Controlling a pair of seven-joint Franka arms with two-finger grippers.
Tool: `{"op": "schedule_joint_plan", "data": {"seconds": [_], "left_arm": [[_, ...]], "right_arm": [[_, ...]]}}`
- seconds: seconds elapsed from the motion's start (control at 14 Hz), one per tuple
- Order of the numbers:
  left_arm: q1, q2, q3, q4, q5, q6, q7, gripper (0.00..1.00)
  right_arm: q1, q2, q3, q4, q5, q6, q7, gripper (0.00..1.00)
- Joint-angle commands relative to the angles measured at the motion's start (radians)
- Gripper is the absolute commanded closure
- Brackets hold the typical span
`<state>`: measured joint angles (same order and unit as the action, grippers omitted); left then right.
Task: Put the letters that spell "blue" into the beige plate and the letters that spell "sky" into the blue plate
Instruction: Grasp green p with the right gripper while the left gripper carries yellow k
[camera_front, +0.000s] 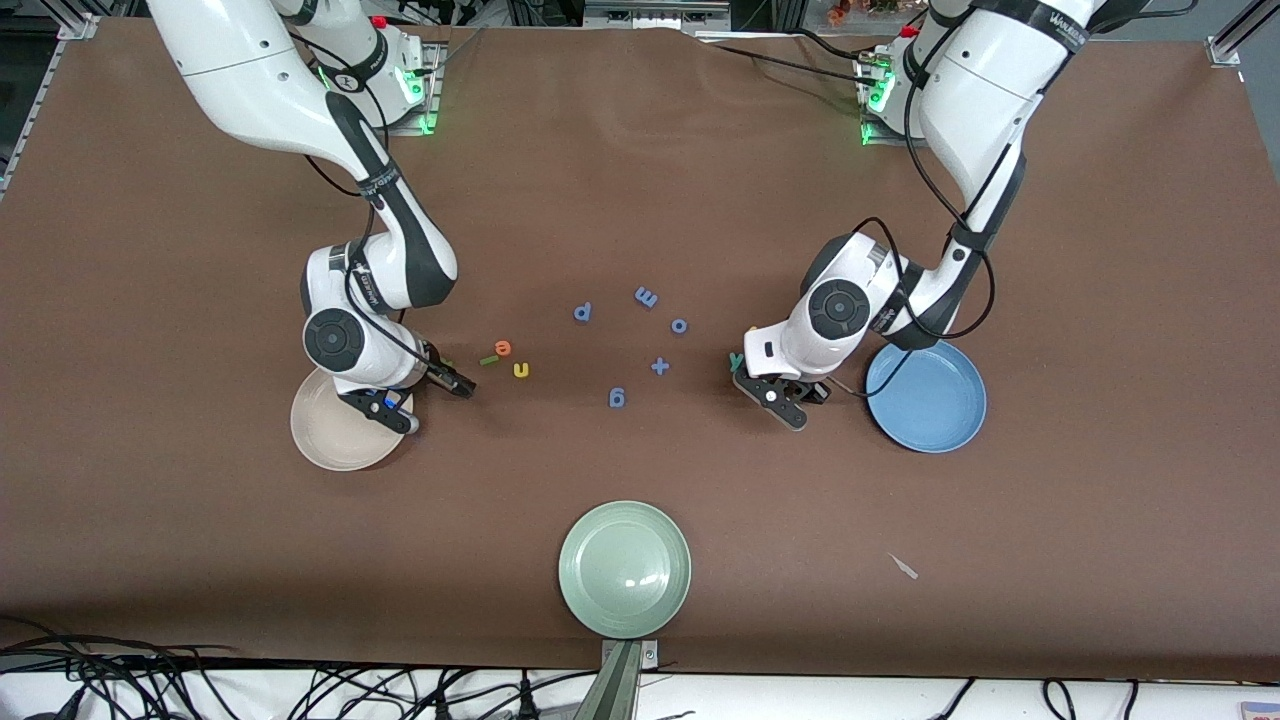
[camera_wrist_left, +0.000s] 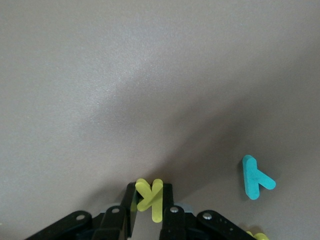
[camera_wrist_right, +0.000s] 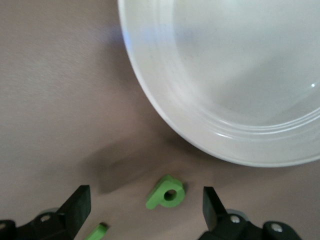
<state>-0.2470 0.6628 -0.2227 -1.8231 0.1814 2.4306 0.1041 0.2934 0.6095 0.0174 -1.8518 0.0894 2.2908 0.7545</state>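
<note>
Left claw (camera_wrist_left: 150, 212) down at the counter (camera_front: 640, 150), just beside the blue plate (camera_front: 926, 397) on the side toward the counter's middle. Clenched on the yellow k (camera_wrist_left: 150, 199), pinched across its stem between the two fingers (camera_wrist_left: 167, 205). Teal y (camera_wrist_left: 256, 177) flat on the counter just beside the claw, apart from it, long stroke roughly in line with the fingers. A scrap of another yellow letter (camera_wrist_left: 257, 234) at the edge of the left wrist view, likely the s; too little shown to be sure. Blue plate empty as far as seen.

Right claw (camera_wrist_right: 145, 205) low at the rim of the beige plate (camera_front: 340, 435), released, jaws spread wide. Green b (camera_wrist_right: 166, 192) flat on the counter between the jaws, nearer one finger than the other, touching neither; stem slanted across the gap, not square to the fingers. Tip of the green bar l (camera_wrist_right: 97, 231) close by. Orange e (camera_front: 503, 348) and yellow u (camera_front: 520, 370) a little farther toward the counter's middle. Beige plate empty.

Judged: next move for the left arm a short carry, plate lying directly beside the claw toward that arm's own end. For the right, closing as it stood likely to catch the b off-centre.

Blue letters and plus sign (camera_front: 659, 366) mid-counter; sage green plate (camera_front: 624, 568) nearest the front camera.
</note>
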Motion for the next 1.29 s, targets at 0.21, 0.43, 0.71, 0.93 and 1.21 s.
{"op": "schedule_joint_plan", "data": {"seconds": [0.21, 0.43, 0.71, 0.93, 1.21], "left_arm": [[0.024, -0.133, 0.008, 0.031, 0.029, -0.22, 0.002, 1.0], [0.099, -0.175, 0.006, 0.031, 0.03, -0.303, 0.076, 1.0], [0.221, -0.158, 0.005, 0.019, 0.03, -0.312, 0.233, 1.0], [0.262, -0.106, 0.005, 0.015, 0.03, -0.312, 0.249, 0.92], [0.265, -0.106, 0.002, 0.018, 0.03, -0.317, 0.25, 0.0]], "right_arm": [[0.0, -0.04, 0.002, -0.082, 0.018, 0.055, 0.014, 0.05], [0.0, -0.042, 0.001, -0.084, 0.018, 0.056, 0.012, 0.14], [0.0, -0.05, 0.002, -0.084, 0.016, 0.055, 0.012, 0.43], [0.0, -0.056, 0.002, -0.084, 0.018, 0.047, 0.012, 0.64], [0.0, -0.065, 0.002, -0.084, 0.016, 0.041, 0.002, 0.91]]}}
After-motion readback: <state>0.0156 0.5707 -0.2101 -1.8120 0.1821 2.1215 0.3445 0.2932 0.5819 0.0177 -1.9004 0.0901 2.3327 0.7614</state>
